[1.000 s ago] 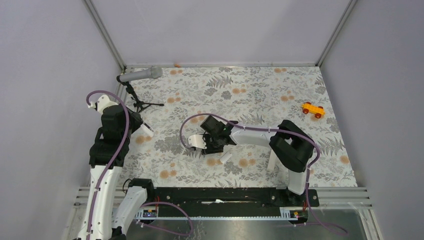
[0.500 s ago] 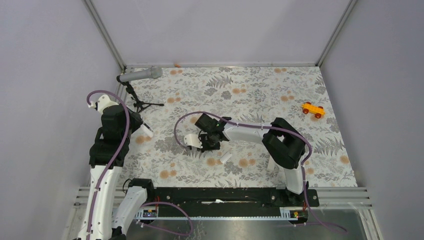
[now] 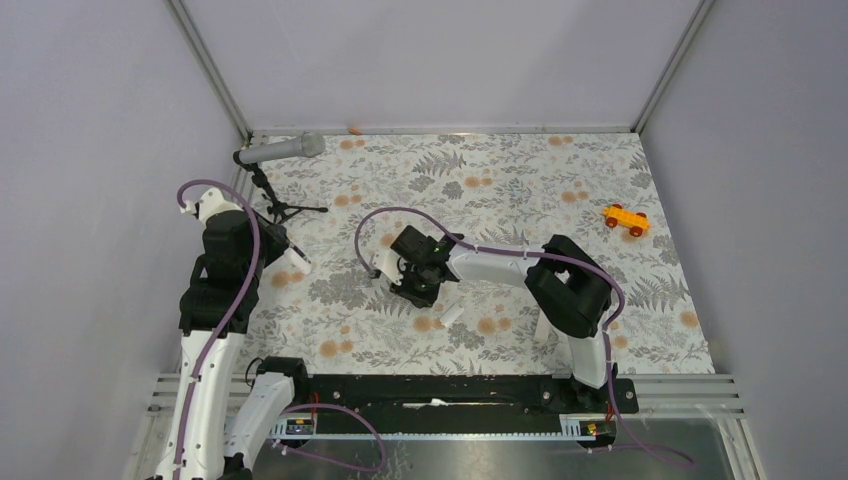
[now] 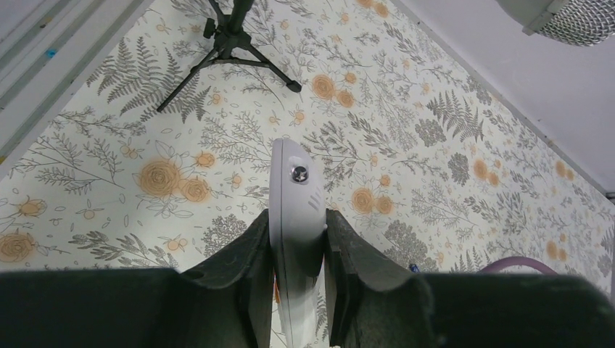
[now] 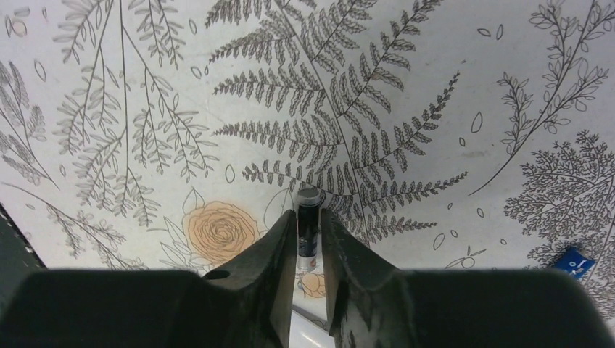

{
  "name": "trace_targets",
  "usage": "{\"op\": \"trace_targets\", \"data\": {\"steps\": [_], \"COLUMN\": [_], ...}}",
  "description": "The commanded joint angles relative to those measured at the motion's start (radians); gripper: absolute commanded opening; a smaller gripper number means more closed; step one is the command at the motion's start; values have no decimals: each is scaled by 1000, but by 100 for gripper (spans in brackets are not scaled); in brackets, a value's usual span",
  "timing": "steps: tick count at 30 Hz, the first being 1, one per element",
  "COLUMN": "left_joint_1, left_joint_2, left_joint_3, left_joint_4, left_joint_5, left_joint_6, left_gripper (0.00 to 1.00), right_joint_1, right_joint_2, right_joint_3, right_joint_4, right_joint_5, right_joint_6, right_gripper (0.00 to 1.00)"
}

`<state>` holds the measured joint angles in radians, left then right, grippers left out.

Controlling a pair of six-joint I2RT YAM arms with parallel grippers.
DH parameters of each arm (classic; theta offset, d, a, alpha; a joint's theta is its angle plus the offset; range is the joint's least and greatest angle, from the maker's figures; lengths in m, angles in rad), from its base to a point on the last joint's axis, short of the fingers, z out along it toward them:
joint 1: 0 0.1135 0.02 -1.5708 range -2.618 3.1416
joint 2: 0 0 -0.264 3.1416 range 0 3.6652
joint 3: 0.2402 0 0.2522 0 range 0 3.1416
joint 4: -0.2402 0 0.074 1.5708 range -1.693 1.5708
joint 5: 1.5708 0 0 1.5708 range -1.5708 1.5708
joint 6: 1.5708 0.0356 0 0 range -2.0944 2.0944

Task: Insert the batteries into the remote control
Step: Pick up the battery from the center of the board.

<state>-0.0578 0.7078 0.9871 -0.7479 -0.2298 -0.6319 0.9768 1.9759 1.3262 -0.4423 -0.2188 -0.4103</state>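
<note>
My left gripper (image 3: 288,254) is shut on the white remote control (image 4: 294,210), held edge-on above the floral table; the remote also shows in the top view (image 3: 298,262). My right gripper (image 3: 416,284) is shut on a small dark battery (image 5: 307,233) with a silver cap, close above the table near the middle. Its tip sticks out past the fingertips (image 5: 284,239). A small blue object (image 5: 573,262), maybe the other battery, lies on the table to the right of that gripper. No orange-brown battery is clearly visible.
A thin white flat strip (image 3: 452,314) lies just right of the right gripper. A microphone on a black tripod (image 3: 283,150) stands at the back left, also seen in the left wrist view (image 4: 230,38). An orange toy car (image 3: 626,220) sits far right.
The right gripper, still holding the battery, has shifted a little toward the near edge and has turned. The left arm and remote have barely moved.
</note>
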Motion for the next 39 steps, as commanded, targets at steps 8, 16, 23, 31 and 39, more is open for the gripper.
{"op": "trace_targets", "data": {"steps": [8, 16, 23, 31, 39], "left_joint_1": [6, 6, 6, 6, -3], "left_joint_2": [-12, -14, -9, 5, 27], "left_joint_3": [1, -11, -16, -139, -330], "left_joint_4": [76, 79, 98, 308, 562], "left_joint_5": [44, 47, 76, 466, 681], "left_joint_6": [13, 8, 12, 20, -36], "left_gripper": [0, 0, 0, 0, 0], "right_joint_1": [-3, -1, -1, -24, -64], "right_joint_2": [1, -4, -20, -193, -416], "right_joint_3": [-99, -88, -124, -135, -226], "right_joint_4": [-2, -61, 59, 146, 189], "right_joint_5": [108, 144, 191, 196, 251], "right_joint_6": [6, -27, 44, 195, 329], "right_gripper": [31, 30, 2, 0, 0]}}
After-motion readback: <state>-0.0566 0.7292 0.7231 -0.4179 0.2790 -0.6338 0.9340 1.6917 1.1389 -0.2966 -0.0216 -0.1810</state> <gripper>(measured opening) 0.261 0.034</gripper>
